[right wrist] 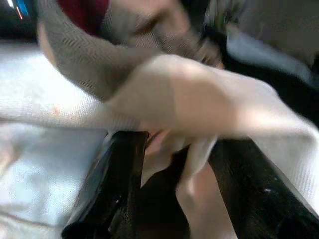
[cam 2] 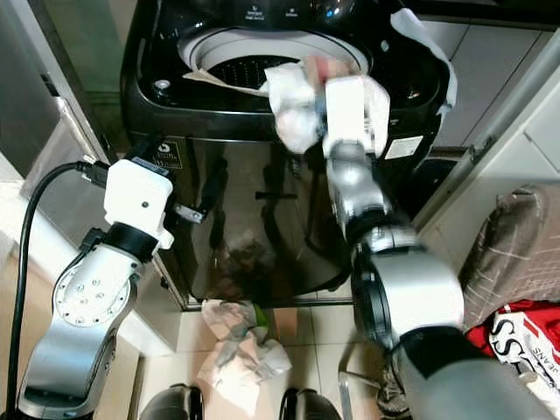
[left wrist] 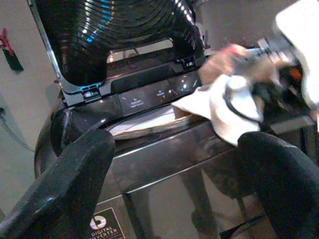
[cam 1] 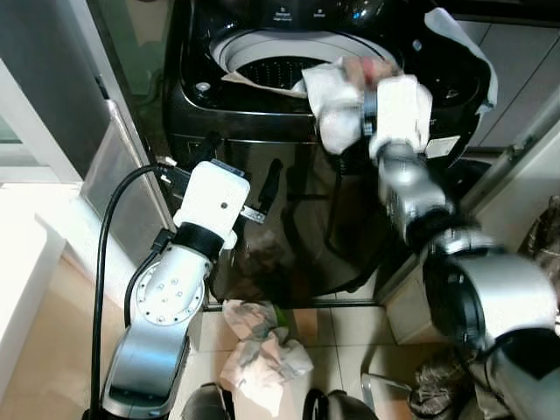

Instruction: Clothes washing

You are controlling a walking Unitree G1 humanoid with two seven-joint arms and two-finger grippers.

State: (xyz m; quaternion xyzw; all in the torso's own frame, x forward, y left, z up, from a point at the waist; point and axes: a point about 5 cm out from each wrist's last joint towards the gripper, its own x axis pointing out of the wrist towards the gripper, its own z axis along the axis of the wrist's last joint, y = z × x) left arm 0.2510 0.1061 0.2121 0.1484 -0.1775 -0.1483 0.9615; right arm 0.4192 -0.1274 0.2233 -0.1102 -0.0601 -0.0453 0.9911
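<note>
A black top-load washing machine [cam 1: 262, 175] stands in front of me with its lid [left wrist: 114, 35] raised and its drum opening [cam 1: 271, 66] showing. My right gripper [right wrist: 174, 154] is over the drum's right rim, shut on a bundle of white and pinkish clothes [cam 1: 332, 101] that hangs across the rim. In the right wrist view the cloth [right wrist: 189, 99] is bunched between the two black fingers [right wrist: 124, 169]. My left gripper [left wrist: 174, 169] hovers lower, before the washer's front panel, open with nothing between its fingers.
A crumpled heap of pale clothes [cam 1: 258, 350] lies on the floor at the washer's foot. A white cloth [cam 1: 464, 44] drapes over the machine's right back corner. Plaid fabric [cam 2: 512, 254] and red items [cam 2: 516, 341] sit to the right. A black cable [cam 1: 109, 245] loops by my left arm.
</note>
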